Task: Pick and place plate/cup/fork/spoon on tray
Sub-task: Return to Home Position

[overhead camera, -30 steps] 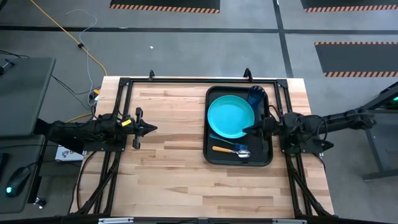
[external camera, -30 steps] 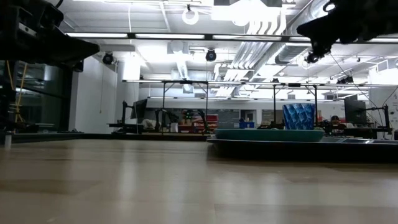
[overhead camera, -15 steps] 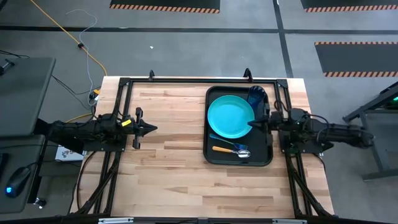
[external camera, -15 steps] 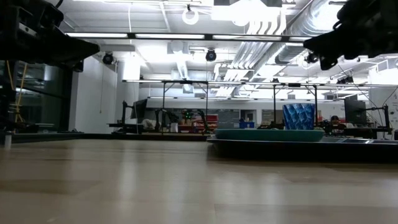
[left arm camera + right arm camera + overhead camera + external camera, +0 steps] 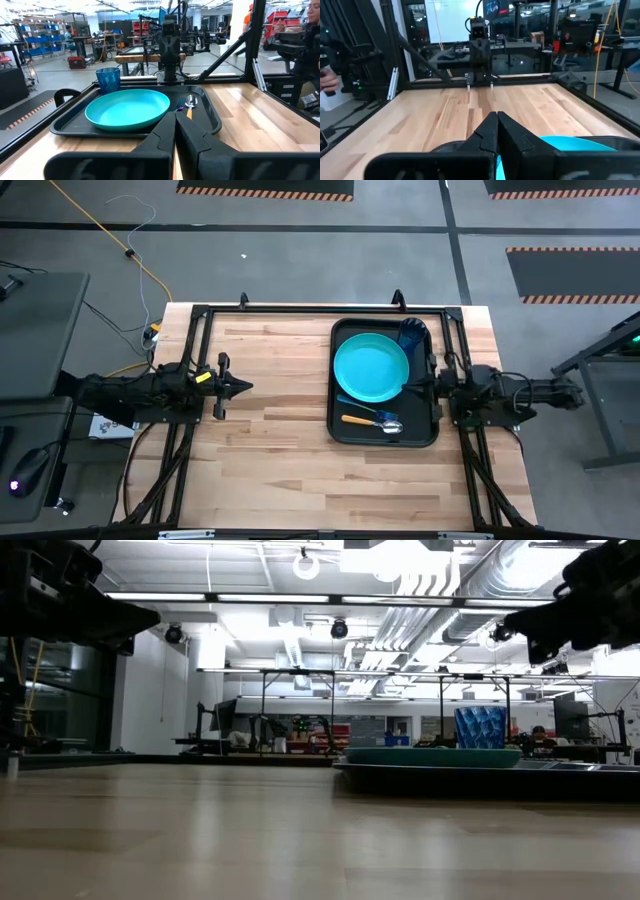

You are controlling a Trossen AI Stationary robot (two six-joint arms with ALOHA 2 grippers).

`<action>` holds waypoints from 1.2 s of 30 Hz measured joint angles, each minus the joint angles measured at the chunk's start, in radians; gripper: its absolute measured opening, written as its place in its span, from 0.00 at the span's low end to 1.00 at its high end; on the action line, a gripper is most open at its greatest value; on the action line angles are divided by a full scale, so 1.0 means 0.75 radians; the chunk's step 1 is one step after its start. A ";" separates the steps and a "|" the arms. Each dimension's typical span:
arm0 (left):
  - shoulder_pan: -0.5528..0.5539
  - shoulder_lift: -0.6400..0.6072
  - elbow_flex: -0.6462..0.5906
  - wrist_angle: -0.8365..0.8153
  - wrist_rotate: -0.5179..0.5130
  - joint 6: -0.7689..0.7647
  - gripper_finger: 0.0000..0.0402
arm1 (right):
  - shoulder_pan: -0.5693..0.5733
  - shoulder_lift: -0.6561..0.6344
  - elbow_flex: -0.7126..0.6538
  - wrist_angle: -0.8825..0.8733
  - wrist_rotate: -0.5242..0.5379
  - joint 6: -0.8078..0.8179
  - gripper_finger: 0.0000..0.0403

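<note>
All four pieces are sitting on the tray, right of centre in the high view. The plate is filling its upper part and the cup is standing in the upper right corner. The fork and the spoon are lying below the plate.

The right gripper is hanging with its fingers pressed together on nothing, tip over the plate's right edge. The left gripper, likewise closed and empty, is waiting at centre left over the wooden table.

The likely risk is a dip on the way home: a low tip could clip the plate or tray rim, or nudge the cup nearby.

The fork is showing only as a thin bluish line against black. In the low view both utensils are hiding behind the tray's wall.
</note>
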 joint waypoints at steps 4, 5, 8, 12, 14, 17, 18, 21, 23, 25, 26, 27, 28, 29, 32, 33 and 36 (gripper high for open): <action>0.000 0.000 0.000 0.000 0.000 0.000 0.00 | 0.016 -0.039 -0.026 0.011 0.049 -0.001 0.00; 0.000 0.000 0.000 0.000 0.000 0.000 0.00 | 0.016 -0.038 -0.025 0.005 0.049 -0.009 0.00; 0.000 0.000 0.001 0.000 0.000 0.000 0.00 | 0.016 -0.038 -0.006 -0.014 0.047 -0.035 0.00; 0.001 0.000 0.001 0.000 0.000 0.000 0.00 | 0.016 -0.039 0.030 -0.063 0.051 -0.036 0.00; 0.001 0.000 0.001 0.000 0.000 0.000 0.00 | 0.016 -0.039 0.032 -0.069 0.045 -0.025 0.00; 0.000 0.000 0.001 0.000 0.000 0.000 0.00 | 0.016 -0.039 0.033 -0.078 0.037 -0.012 0.00; 0.001 0.000 0.001 0.000 0.000 0.000 0.00 | 0.016 -0.038 0.025 -0.062 0.039 -0.017 0.00; 0.001 0.000 0.001 0.000 0.000 0.000 0.00 | 0.016 -0.038 -0.027 0.034 0.035 -0.051 0.00; 0.000 0.000 0.001 0.000 0.000 0.000 0.00 | 0.016 -0.032 -0.027 0.043 0.036 -0.046 0.00; 0.000 0.000 0.001 0.000 0.000 0.000 0.00 | 0.016 -0.034 -0.027 0.073 0.031 -0.042 0.00; 0.001 0.000 0.001 0.000 0.000 0.000 0.00 | 0.016 -0.036 -0.027 0.077 0.021 -0.043 0.00; 0.000 0.000 0.001 0.000 0.000 0.000 0.00 | 0.016 -0.035 -0.027 0.075 0.012 -0.045 0.00; 0.001 0.000 0.001 0.000 0.000 0.000 0.00 | 0.016 -0.035 -0.027 0.071 0.006 -0.046 0.00; 0.001 0.000 0.001 0.000 0.000 0.000 0.00 | 0.016 -0.034 -0.027 0.068 0.001 -0.052 0.00; 0.000 0.000 0.001 0.000 0.000 0.000 0.00 | 0.016 -0.034 -0.027 0.059 0.001 -0.068 0.00; 0.000 0.000 0.001 0.000 0.000 0.000 0.00 | 0.016 -0.033 -0.027 0.051 0.001 -0.066 0.00; 0.001 0.000 0.001 0.000 0.000 0.000 0.00 | 0.016 -0.032 -0.027 0.006 0.001 0.015 0.00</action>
